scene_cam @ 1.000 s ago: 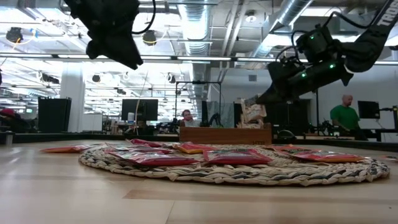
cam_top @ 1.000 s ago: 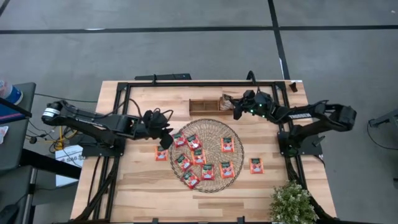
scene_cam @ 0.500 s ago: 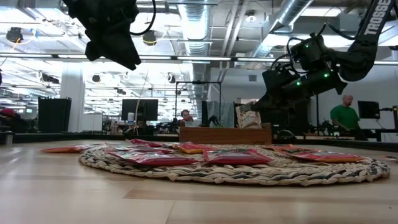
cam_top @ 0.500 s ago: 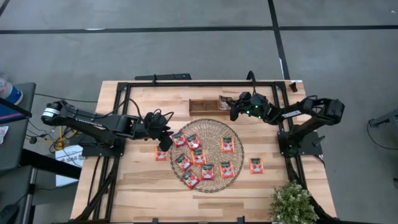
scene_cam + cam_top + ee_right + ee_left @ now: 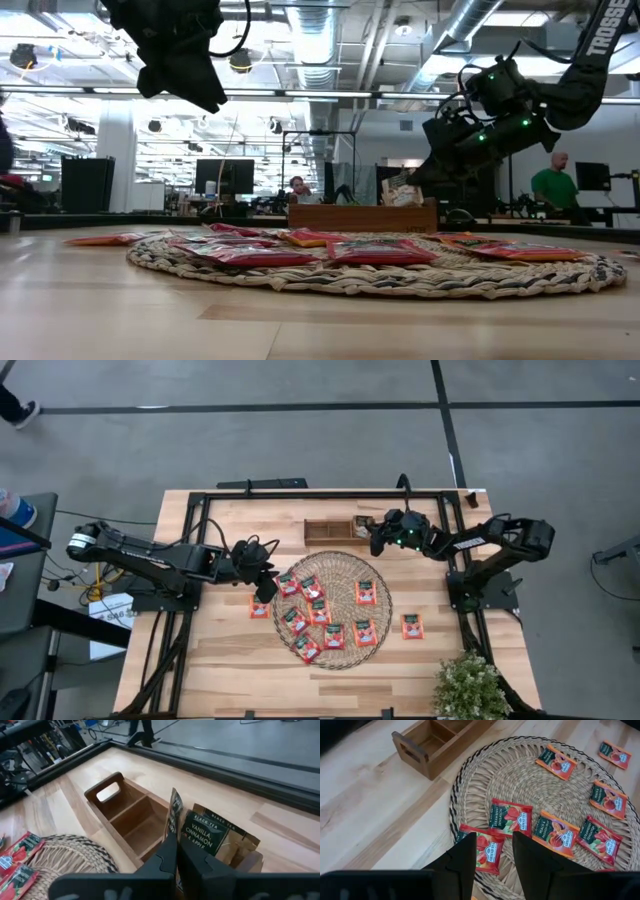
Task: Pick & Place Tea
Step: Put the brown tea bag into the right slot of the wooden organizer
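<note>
Right gripper (image 5: 176,851) is hovering over the tray's (image 5: 330,532) end compartment, fingers clamped on a pale sachet (image 5: 174,815) standing on edge. Left gripper (image 5: 492,855) is hanging above the mat's (image 5: 340,565) edge away from the tray, fingers apart, empty. Red sachets (image 5: 365,592) are lying across the mat.

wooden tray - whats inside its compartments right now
In the wooden tray, the two compartments toward the handle end look empty. The third holds upright sachets, one pinched by the right gripper. The gripper's fingers cover that compartment's floor.
</note>
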You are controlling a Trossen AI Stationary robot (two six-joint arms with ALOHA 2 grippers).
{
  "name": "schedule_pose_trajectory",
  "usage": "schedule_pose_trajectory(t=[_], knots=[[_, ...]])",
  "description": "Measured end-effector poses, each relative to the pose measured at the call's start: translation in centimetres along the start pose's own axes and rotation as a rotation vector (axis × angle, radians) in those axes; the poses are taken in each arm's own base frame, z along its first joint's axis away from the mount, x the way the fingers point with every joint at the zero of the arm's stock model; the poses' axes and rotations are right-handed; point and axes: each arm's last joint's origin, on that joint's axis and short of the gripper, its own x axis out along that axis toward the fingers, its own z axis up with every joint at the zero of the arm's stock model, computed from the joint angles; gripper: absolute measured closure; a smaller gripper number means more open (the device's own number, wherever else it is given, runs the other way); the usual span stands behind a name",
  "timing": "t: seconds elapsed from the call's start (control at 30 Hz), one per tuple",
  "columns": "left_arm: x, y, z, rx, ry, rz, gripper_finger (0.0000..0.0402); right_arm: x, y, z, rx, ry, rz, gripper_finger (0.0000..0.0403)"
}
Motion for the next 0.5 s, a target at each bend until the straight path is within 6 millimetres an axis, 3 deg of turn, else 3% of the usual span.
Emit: schedule_pose_trajectory(t=[0.5], knots=[[0.0, 0.0, 0.0, 0.000, 0.000, 0.000, 0.0285, 0.4, -0.7, 1.1, -0.039, -0.016, -0.033, 0.0403]])
